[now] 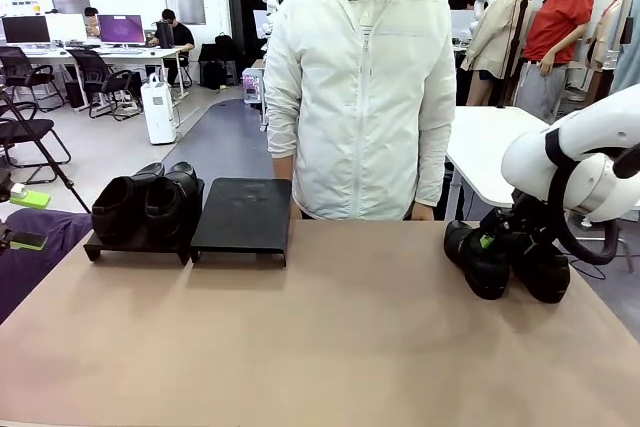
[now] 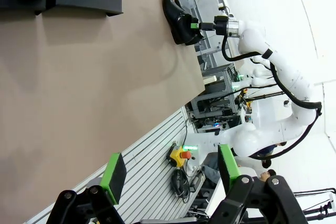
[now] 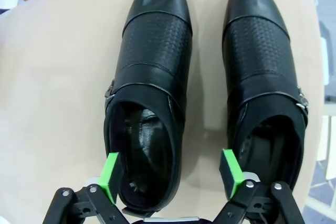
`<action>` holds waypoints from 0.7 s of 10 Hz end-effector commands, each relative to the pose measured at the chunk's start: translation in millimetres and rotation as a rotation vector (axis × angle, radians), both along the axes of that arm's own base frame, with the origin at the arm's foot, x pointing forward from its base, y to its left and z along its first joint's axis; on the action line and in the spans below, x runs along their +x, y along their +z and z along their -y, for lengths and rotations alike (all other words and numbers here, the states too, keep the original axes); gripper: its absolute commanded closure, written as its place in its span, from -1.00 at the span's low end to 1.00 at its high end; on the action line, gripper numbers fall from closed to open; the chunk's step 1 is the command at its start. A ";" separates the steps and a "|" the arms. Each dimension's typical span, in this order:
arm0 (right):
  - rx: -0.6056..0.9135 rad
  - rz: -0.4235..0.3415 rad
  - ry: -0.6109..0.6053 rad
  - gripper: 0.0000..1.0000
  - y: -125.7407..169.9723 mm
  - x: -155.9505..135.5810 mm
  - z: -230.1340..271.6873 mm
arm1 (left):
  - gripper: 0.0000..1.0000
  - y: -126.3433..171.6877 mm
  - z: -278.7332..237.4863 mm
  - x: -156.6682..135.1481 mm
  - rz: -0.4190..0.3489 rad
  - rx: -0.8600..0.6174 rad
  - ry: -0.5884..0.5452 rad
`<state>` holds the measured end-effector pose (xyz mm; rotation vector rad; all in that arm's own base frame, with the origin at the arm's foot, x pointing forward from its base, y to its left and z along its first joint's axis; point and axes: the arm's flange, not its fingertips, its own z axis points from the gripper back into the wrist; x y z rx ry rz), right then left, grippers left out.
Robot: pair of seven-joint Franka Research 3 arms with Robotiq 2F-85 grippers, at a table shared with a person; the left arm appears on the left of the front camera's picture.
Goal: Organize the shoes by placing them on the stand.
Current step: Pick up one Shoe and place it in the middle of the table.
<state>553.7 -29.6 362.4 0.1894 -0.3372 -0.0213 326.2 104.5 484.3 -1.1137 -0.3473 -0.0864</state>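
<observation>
shoes [image 1: 145,205], two of four, already sit side by side on the left stand [image 1: 135,247]; the bare stand [image 1: 242,212] sits just beside it. the other pair [image 1: 475,272] waits on the table [image 1: 320,347] at the robot's right, well apart from both stands, as a person [image 1: 360,97] stands at the far side. the right gripper [image 3: 171,170] hangs at the heel end of one shoe [image 3: 152,77] of that pair, toes pointing away from it. its green pads [image 3: 111,174] are spread wide, one outside the shoe's outer wall and the other in the gap beside its mate [image 3: 265,77], gripping nothing as yet. the left gripper [image 2: 169,171], far from both pairs, is likewise released and empty. the step in hand appears to be the pick-up of the third shoe, with the task about half done. the next move likely calls for closing the pads on the heel walls without nudging the mate and lifting clear. the shoe then has to cross the table to the bare stand and go to one side, leaving room for the last.
</observation>
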 end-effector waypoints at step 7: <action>0.041 -0.021 0.051 1.00 -12.8 7.4 1.0 | -0.82 -0.1 -3.0 -2.0 0.011 0.004 -0.015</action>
